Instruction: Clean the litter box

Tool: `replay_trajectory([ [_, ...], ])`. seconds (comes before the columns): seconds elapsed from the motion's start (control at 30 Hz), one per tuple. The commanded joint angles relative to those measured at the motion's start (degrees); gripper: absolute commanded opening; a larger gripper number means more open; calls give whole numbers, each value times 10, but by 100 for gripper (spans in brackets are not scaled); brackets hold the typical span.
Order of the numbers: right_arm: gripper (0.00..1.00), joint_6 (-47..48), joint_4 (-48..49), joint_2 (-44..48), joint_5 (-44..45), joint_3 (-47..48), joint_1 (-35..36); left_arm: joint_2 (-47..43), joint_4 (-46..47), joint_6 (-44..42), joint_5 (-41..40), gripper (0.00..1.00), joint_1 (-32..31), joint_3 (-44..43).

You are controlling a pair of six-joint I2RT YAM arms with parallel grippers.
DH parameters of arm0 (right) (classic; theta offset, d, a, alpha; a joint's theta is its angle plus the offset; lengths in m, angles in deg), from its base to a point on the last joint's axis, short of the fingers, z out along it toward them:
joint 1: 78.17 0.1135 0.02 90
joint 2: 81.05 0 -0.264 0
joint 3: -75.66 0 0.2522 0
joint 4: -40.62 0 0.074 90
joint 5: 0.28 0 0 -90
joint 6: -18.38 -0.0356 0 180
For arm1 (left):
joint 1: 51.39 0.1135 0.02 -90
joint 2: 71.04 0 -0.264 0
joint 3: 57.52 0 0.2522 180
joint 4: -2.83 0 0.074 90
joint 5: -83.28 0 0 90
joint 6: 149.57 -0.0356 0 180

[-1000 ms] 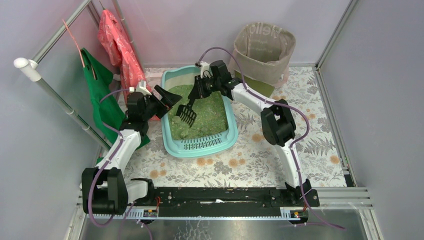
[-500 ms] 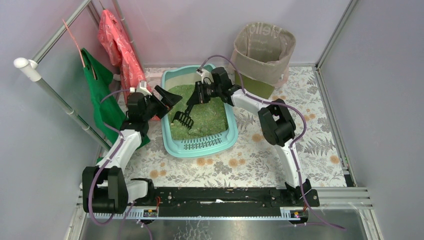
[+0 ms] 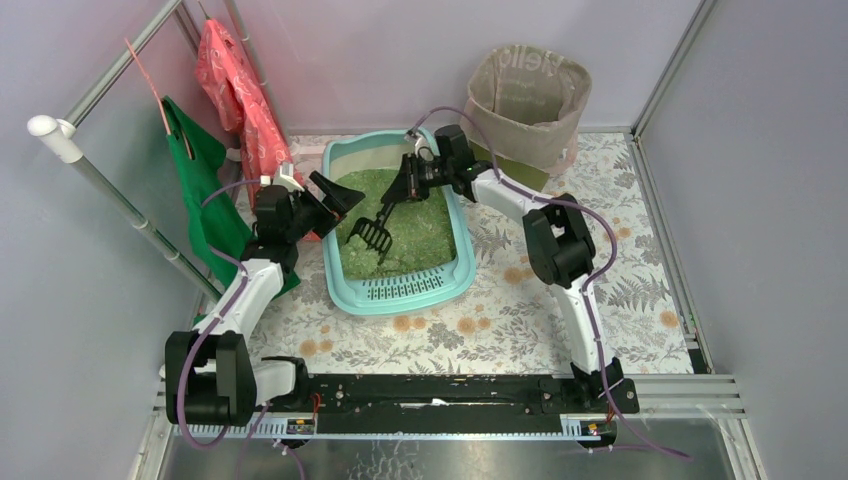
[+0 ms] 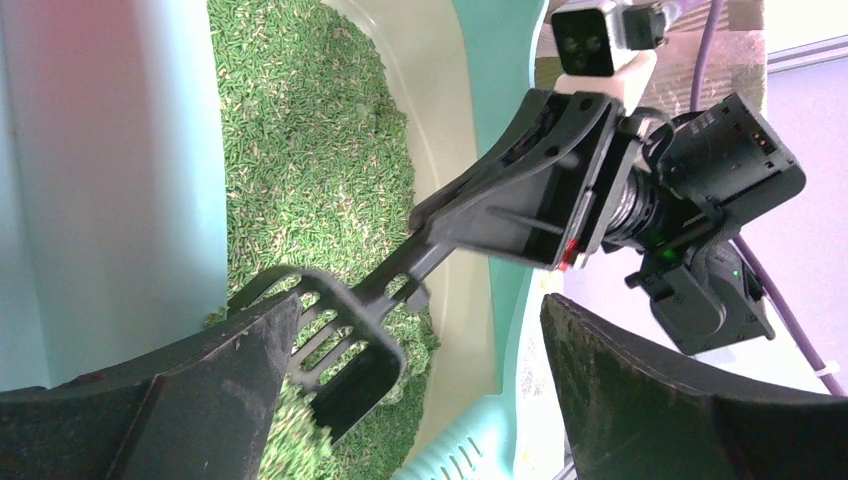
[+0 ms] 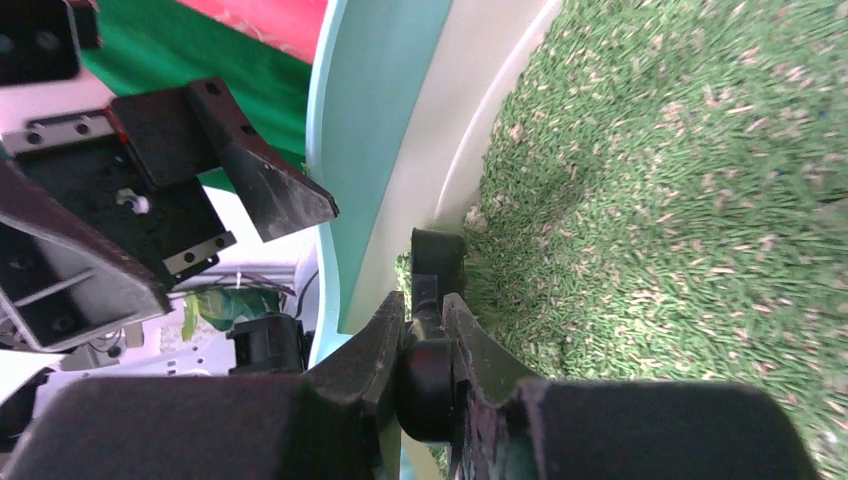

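Observation:
The litter box is a pale turquoise tray with green granules inside. A black slotted scoop hangs tilted over the granules near the box's left side. My right gripper is shut on its handle. In the right wrist view the gripper pinches the round handle end. My left gripper stands open at the box's left rim. In the left wrist view the scoop lies beyond its wide-apart fingers, partly hidden by one.
A round olive bin lined with a beige bag stands behind the box at the right. A green bag and a red bag hang from a rail at the left. Walls enclose the floral mat.
My right wrist has turned but barely shifted, and the scoop's handle is tilted much as before. The scoop head has stayed over the left part of the granules. The left arm has not moved.

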Motion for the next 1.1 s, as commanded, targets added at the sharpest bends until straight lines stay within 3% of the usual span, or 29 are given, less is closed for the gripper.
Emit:
replay_trajectory([
  [0.0, 0, -27, -6, 10, -33, 55, -36, 3, 40, 1, 13, 99, 4, 5],
  [0.63, 0, -53, -18, -16, -39, 137, -70, 23, 57, 9, 21, 99, 4, 8],
  [0.87, 0, -52, -64, -47, -38, 217, -102, 14, 46, 3, 22, 99, 4, 3],
  [1.07, 0, -30, -71, -42, -46, 191, -82, 12, 44, 1, 17, 99, 4, -1],
])
